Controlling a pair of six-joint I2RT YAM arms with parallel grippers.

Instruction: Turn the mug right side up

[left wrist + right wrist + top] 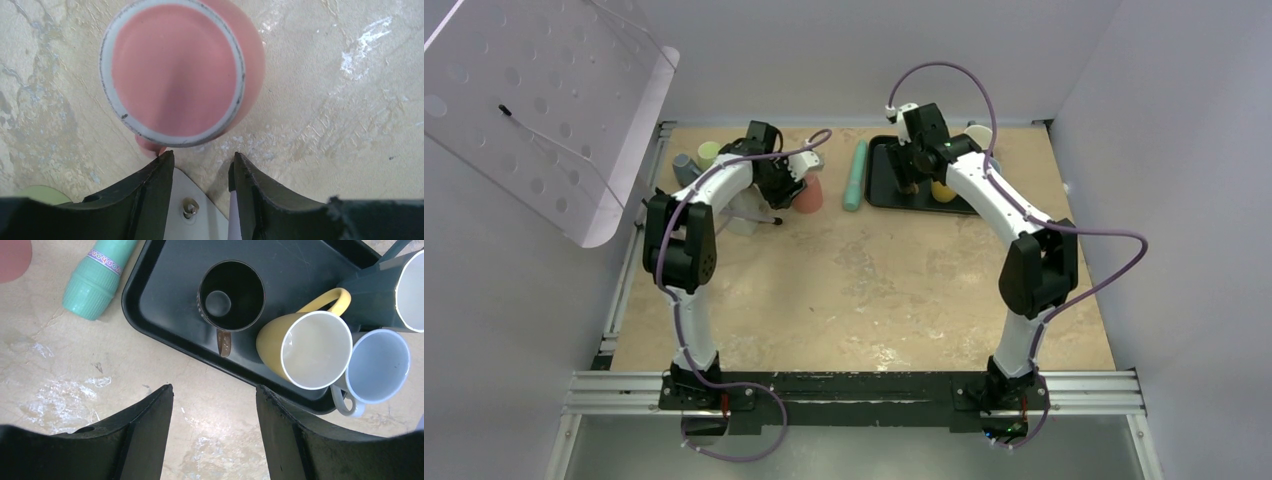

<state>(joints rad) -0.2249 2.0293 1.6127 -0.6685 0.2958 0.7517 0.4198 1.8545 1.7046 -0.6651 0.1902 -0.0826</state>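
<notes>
Here, the pink mug (175,70) sits on the tabletop (350,125) at the back left, just beyond the fingertips of the left end effector (200,162). It appears to stand upside down on its rim, its axis roughly upright. The left arm is plainly the nearer one. Its jaws are moderately apart and hold nothing, and the mug lies ahead of the gap and slightly toward the left finger rather than between the fingers. The left wrist view shows what the overhead view cannot: the unglazed foot ring faces the camera, and a bit of the handle (150,145) pokes out on the near side, almost touching the left fingertip. From above the mug is only a pink blob partly hidden under the wrist. The right end effector (214,390) hangs wide and empty over the black tray (165,300) of upright mugs, well apart from the pink one.
</notes>
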